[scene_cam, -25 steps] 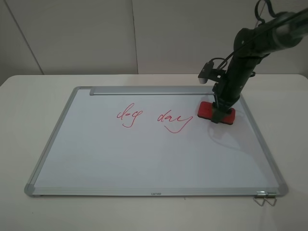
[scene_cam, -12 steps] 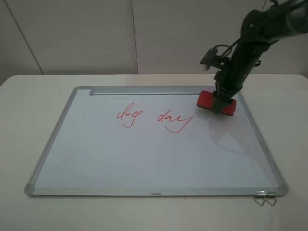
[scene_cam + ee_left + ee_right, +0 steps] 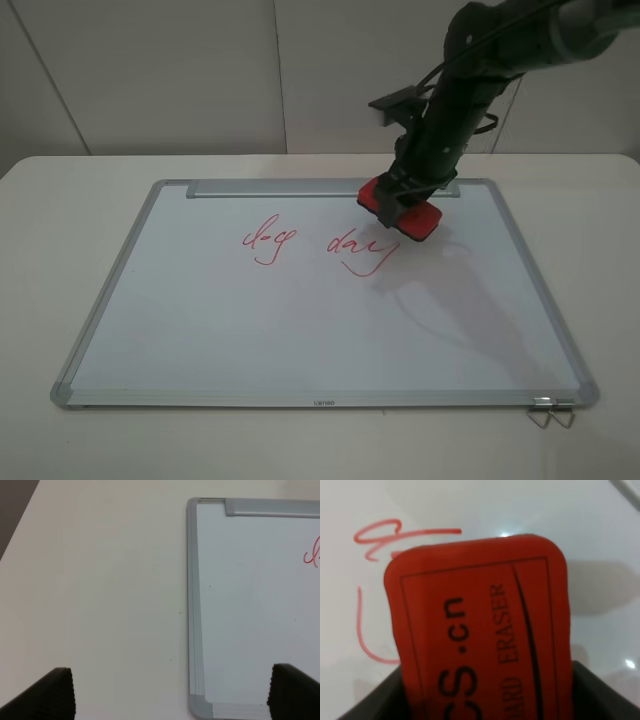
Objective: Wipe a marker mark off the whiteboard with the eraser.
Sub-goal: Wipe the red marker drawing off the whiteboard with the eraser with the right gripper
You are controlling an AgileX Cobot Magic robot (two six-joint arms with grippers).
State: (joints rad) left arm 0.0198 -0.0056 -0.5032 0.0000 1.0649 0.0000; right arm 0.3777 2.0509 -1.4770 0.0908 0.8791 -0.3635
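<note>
The whiteboard (image 3: 300, 320) lies flat on the table. The marker mark, a thin red "dog" (image 3: 268, 240), is written left of the board's middle, and its first stroke (image 3: 312, 557) shows at the edge of the left wrist view. My right gripper (image 3: 404, 198) is shut on the red eraser (image 3: 400, 213), holding it tilted just above the board, right of the word "day" (image 3: 358, 250). Up close, the eraser (image 3: 480, 630) fills the right wrist view between the dark fingers (image 3: 370, 700). My left gripper (image 3: 170, 700) is open over bare table beside the board's frame (image 3: 192, 605).
A silver strip (image 3: 280, 188) runs along the board's far edge. A metal clip (image 3: 550, 412) lies at the near right corner. Red strokes of "day" (image 3: 395, 530) show just beyond the eraser. White wall stands behind the table.
My right gripper has lifted the eraser off the board's far right area and carried it left, toward "day". The writing is unchanged.
</note>
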